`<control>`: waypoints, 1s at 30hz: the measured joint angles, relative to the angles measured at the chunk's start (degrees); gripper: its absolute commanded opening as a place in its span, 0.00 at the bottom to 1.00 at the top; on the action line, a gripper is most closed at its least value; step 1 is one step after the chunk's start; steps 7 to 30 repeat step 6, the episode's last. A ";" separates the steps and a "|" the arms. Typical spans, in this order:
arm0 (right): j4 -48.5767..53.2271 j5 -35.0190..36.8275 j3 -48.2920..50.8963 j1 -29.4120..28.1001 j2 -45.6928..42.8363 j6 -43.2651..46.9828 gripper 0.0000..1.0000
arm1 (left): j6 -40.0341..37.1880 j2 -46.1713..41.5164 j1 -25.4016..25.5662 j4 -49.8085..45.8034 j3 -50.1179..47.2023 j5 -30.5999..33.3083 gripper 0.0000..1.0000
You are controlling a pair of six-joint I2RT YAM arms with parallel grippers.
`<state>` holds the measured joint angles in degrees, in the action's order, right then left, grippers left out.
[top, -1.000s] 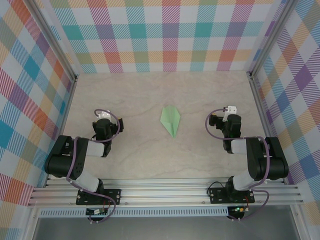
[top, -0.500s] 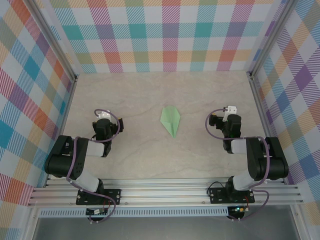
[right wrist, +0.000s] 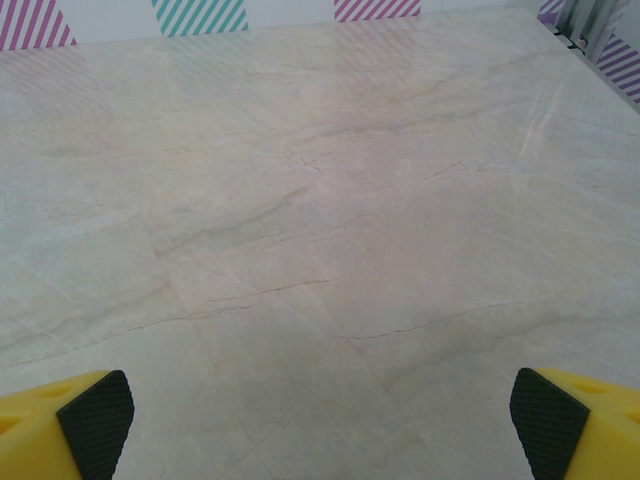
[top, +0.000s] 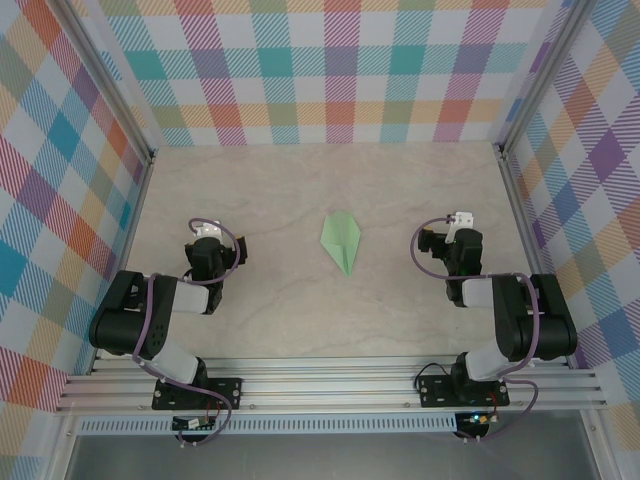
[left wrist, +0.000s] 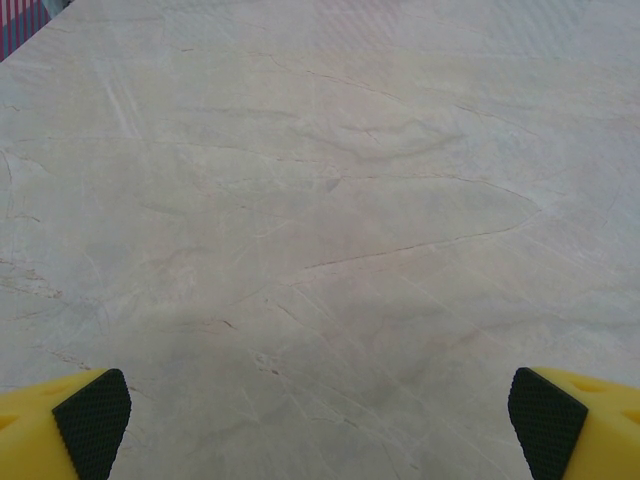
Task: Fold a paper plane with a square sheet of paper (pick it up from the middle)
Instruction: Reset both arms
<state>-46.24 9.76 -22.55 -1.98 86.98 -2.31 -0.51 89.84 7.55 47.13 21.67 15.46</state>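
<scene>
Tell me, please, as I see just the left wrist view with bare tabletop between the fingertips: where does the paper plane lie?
Observer: The green paper plane lies flat on the table, about midway between the left arm and the right arm.
Operator: Which way does its narrow tip point?
Observer: Toward the near edge, where the arms are bolted.
Operator: Is the right gripper touching it?
Observer: No, the right gripper stands well apart on its right, jaws open and empty.
</scene>
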 measured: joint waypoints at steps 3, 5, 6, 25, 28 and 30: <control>-0.02 0.00 0.00 0.00 0.00 0.00 1.00 | 0.00 0.00 0.00 0.00 0.00 0.00 1.00; -0.02 0.00 0.00 0.00 0.00 0.00 1.00 | 0.00 0.00 0.00 0.00 0.00 0.00 1.00; -0.02 0.00 0.00 0.00 0.00 0.00 1.00 | 0.00 0.00 0.00 0.00 0.00 0.00 1.00; -0.02 0.00 0.00 0.00 0.00 0.00 1.00 | 0.00 0.00 0.00 0.00 0.00 0.00 1.00; -0.02 0.00 0.00 0.00 0.00 0.00 1.00 | 0.00 0.00 0.00 0.00 0.00 0.00 1.00; -0.02 0.00 0.00 0.00 0.00 0.00 1.00 | 0.00 0.00 0.00 0.00 0.00 0.00 1.00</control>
